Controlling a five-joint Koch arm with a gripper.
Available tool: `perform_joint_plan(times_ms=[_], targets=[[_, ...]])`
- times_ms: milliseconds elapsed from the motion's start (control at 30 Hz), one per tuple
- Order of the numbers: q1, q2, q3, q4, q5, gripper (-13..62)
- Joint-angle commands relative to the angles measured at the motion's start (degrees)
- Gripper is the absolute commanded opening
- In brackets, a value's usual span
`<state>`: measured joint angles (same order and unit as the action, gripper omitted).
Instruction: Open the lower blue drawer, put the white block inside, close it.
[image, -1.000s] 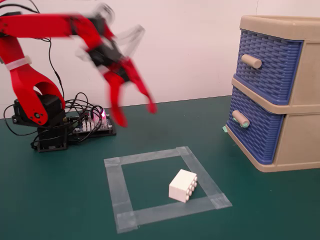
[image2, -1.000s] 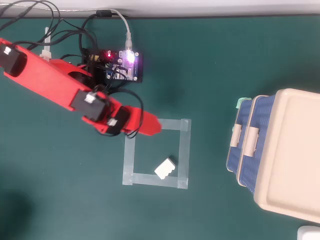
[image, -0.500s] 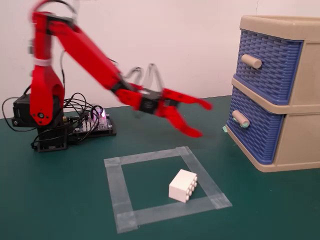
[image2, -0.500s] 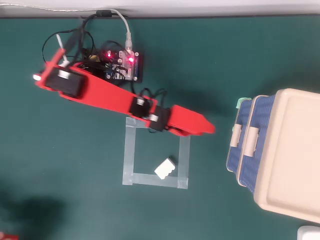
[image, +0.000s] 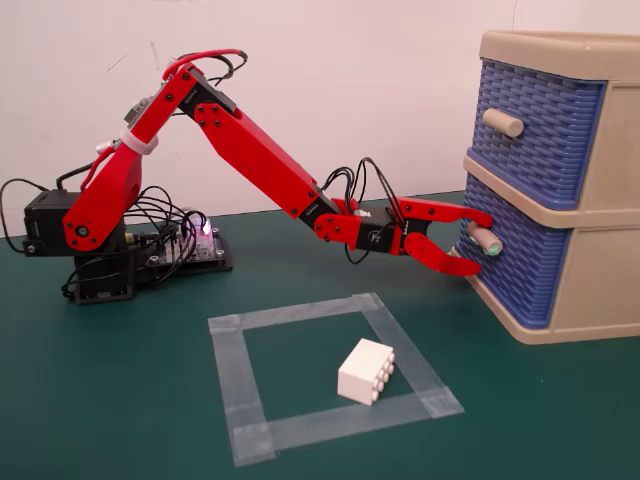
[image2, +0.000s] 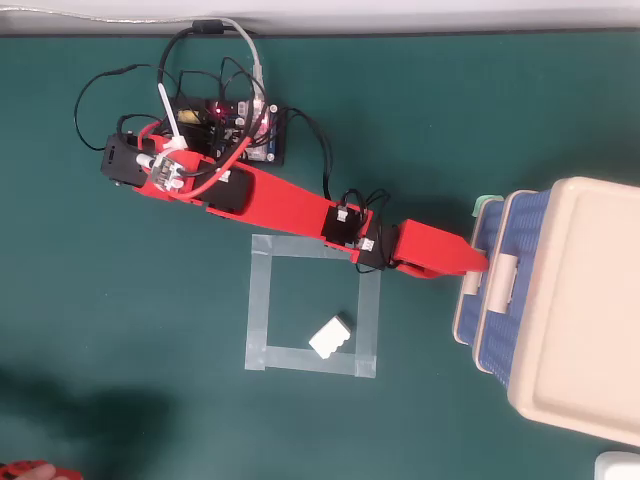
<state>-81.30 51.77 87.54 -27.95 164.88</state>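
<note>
Arm now stretched to the cabinet; gripper spread open around the lower blue drawer's handle.

Half a second ago it hung mid-table, short of the drawers; now one jaw sits above the teal-tipped handle, one below, not clamped. Lower blue drawer shut. White block unmoved, lying inside the tape square toward its 5 o'clock corner in the overhead view, well apart from the gripper. Upper blue drawer closed. Controller board with wires at 11 o'clock of the square.
</note>
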Motion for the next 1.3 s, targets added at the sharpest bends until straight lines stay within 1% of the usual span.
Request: perform_joint_plan(times_ms=[0,67,133,167,300,400,633,700,800,833,933,967,1000,1100,1200,1267], targets=[[-2.0,0.4,-12.5,6.2,5.2,10.0],[-1.9,0.4,-14.8,9.8,7.1,2.7],[-1.6,0.5,-15.6,14.2,9.1,-6.1],[-1.5,0.6,-15.6,15.9,10.2,-8.0],[-1.3,2.7,-13.0,20.0,15.8,-8.0],[-0.4,9.1,-3.8,20.6,18.2,-8.0],[1.4,40.8,36.7,20.5,18.5,-8.0],[2.2,48.1,44.5,20.5,18.5,-8.0],[3.2,52.1,49.1,20.5,18.5,-7.6],[3.3,52.0,49.2,20.2,18.5,-4.9],[3.4,50.3,48.3,19.8,17.7,26.2],[3.6,50.2,48.0,19.9,17.7,32.5],[3.5,51.3,48.3,20.3,17.7,34.2],[3.7,60.5,49.1,22.5,18.0,34.5],[5.7,69.1,50.0,38.0,17.9,34.5],[10.0,72.2,45.6,51.9,17.4,34.4]])
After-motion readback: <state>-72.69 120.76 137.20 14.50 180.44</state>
